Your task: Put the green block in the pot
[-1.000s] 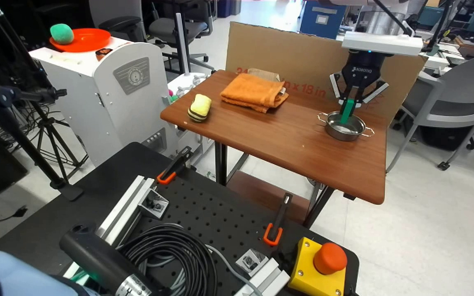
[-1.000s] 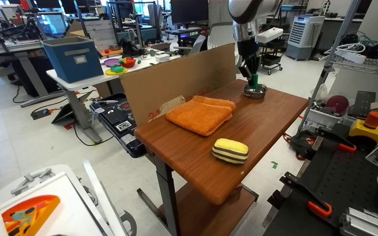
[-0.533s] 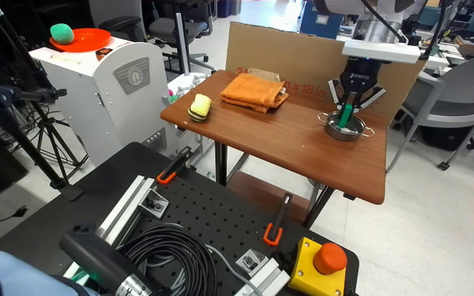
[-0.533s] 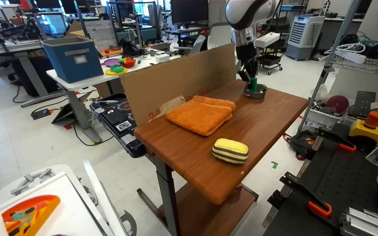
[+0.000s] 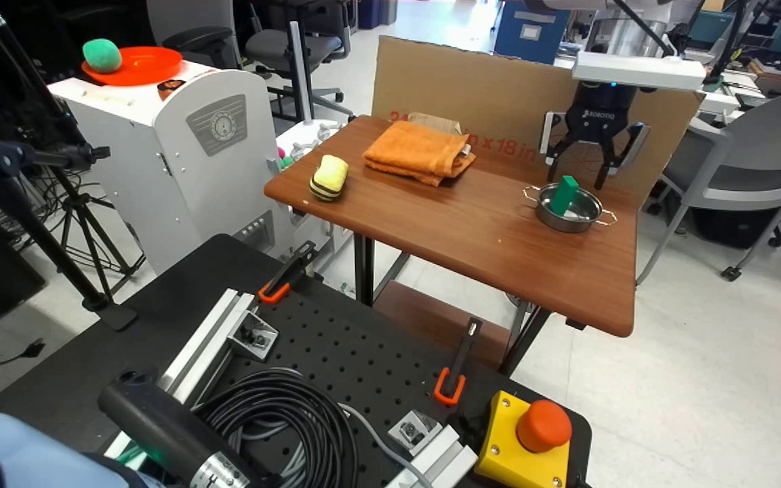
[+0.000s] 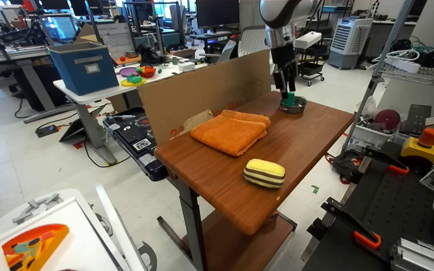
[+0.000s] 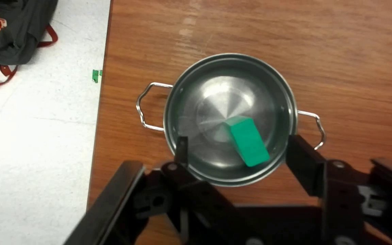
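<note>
The green block (image 5: pixel 565 194) stands inside the silver pot (image 5: pixel 558 221), leaning slightly, its lower end on the pot's floor and its top above the rim. From above, in the wrist view, the block (image 7: pixel 249 141) lies off the pot's centre, close to the wall, with bare metal around the rest of the pot (image 7: pixel 213 136). My gripper (image 5: pixel 576 177) is open just above the pot, its fingers spread wide on either side of the block and apart from it. In an exterior view the fingers partly cover the block (image 6: pixel 289 99).
An orange folded cloth (image 5: pixel 417 150) and a yellow striped soft object (image 5: pixel 329 177) lie on the same wooden table (image 5: pixel 499 257). A cardboard sheet (image 5: pixel 458 88) stands along the table's back edge behind the gripper. Wire handles stick out from both sides of the pot.
The gripper went down with the block in its jaws, then opened and rose. The block has been let go and now stands in the pot.
</note>
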{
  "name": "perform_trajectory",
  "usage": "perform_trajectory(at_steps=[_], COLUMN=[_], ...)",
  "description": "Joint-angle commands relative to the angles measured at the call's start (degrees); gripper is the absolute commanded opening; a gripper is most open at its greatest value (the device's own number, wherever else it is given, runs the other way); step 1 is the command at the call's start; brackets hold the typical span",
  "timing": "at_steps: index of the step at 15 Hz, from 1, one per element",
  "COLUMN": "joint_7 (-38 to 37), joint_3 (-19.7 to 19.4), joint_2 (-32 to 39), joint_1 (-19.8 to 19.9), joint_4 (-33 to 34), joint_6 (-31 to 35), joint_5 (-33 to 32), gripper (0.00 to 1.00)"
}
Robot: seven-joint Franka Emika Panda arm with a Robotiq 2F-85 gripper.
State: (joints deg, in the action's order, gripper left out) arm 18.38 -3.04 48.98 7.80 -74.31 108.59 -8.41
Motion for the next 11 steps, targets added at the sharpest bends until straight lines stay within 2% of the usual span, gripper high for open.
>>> perform_trajectory(at_steps=[1,2,4,11], joint_7=[1.0,0.1,0.1,0.1], joint_3=[1.4,0.6,0.9,0.9], joint_2=[-7.0,-2.3,-4.8,-5.9], joint_1=[0.5,0.2,0.1,0.1], joint_4=[-6.4,-1.6,-3.6,-5.3], joint_6=[-0.5,-0.2,-0.2,-0.2], joint_5=[1.0,0.0,0.2,0.4], gripper=[1.00,0.87,1.00,1.00])
